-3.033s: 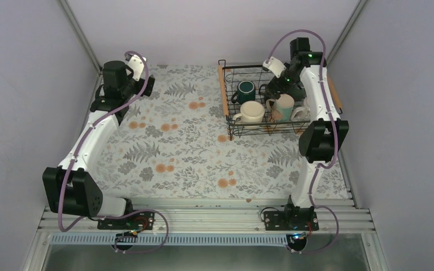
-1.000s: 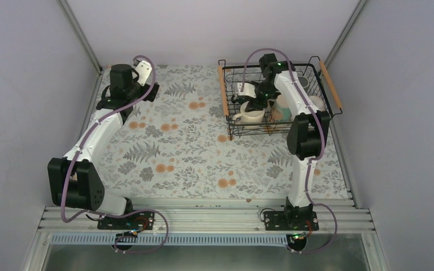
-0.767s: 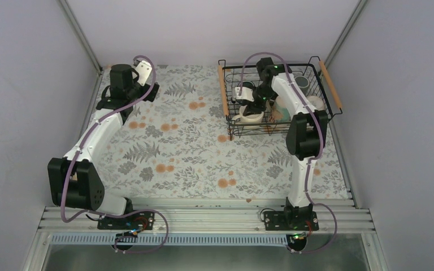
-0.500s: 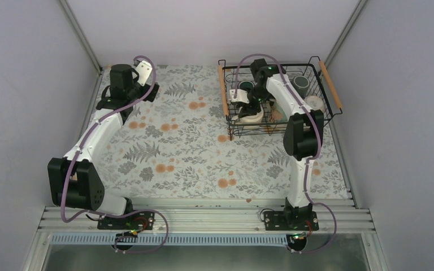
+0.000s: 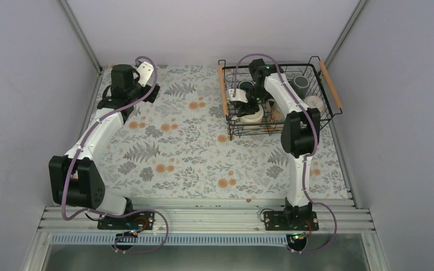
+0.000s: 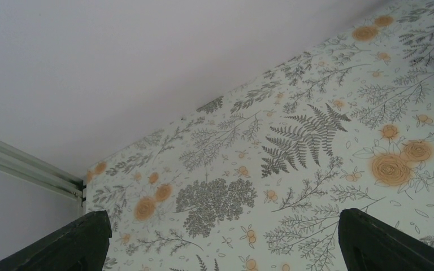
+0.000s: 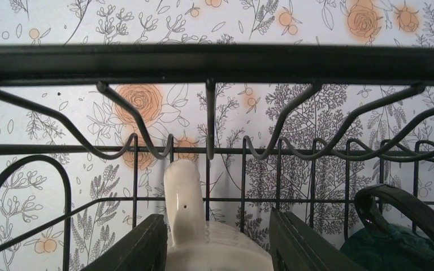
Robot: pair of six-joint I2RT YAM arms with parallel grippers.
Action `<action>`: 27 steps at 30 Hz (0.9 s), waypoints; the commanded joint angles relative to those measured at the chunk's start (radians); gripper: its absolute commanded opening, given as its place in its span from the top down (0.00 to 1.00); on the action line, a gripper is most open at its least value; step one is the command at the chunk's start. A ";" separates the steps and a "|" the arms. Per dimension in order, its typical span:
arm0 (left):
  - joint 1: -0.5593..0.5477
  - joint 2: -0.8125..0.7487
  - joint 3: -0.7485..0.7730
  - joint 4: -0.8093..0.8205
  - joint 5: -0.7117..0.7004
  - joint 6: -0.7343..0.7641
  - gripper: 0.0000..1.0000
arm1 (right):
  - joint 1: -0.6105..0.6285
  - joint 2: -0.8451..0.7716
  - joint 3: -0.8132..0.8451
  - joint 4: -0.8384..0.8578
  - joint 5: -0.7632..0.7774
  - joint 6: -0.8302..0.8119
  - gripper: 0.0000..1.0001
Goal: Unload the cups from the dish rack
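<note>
Right gripper [image 5: 248,105] straddles the cream mug [image 7: 220,251] by the left wall of the dish rack [image 5: 271,132], ready to lift it out. Whether the pads already press, I cannot tell. Left gripper [image 6: 226,243] hangs wide open and empty over the far left corner of the table [image 5: 192,155], out of the way.

The counter [image 5: 192,152], covered in a fern-and-flower print, carries the black wire dish rack [image 5: 260,130], which stands around the right claw [image 5: 250,107].

Glossy ceramic cream mug [image 7: 183,197]; matt black wire rack [image 7: 215,62] (wooden handles [image 5: 330,84]).
</note>
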 commanded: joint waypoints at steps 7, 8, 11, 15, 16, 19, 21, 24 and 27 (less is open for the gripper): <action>-0.002 -0.005 0.022 -0.010 0.008 0.022 0.00 | -0.046 -0.010 0.003 0.003 0.124 0.015 0.52; -0.002 -0.006 0.022 -0.010 0.007 0.023 0.00 | -0.051 -0.012 0.003 -0.003 0.133 0.017 0.52; -0.002 -0.005 0.024 -0.010 0.009 0.022 0.00 | -0.063 -0.008 0.003 -0.023 0.170 0.034 0.52; -0.002 -0.002 0.028 -0.011 0.011 0.021 0.00 | -0.090 -0.027 -0.011 -0.022 0.174 0.042 0.52; -0.002 0.000 0.030 -0.012 0.012 0.021 0.00 | -0.096 -0.034 -0.016 -0.019 0.175 0.041 0.52; -0.002 0.000 0.031 -0.011 0.013 0.021 0.00 | -0.111 -0.047 -0.025 -0.015 0.185 0.039 0.52; -0.002 -0.001 0.031 -0.009 0.013 0.021 0.00 | -0.122 -0.049 -0.030 -0.004 0.199 0.039 0.52; -0.002 -0.002 0.028 -0.011 0.016 0.021 0.00 | -0.137 -0.047 -0.036 0.026 0.208 0.036 0.52; -0.003 -0.005 0.021 -0.010 0.017 0.023 0.00 | -0.150 -0.044 -0.028 0.034 0.161 0.008 0.52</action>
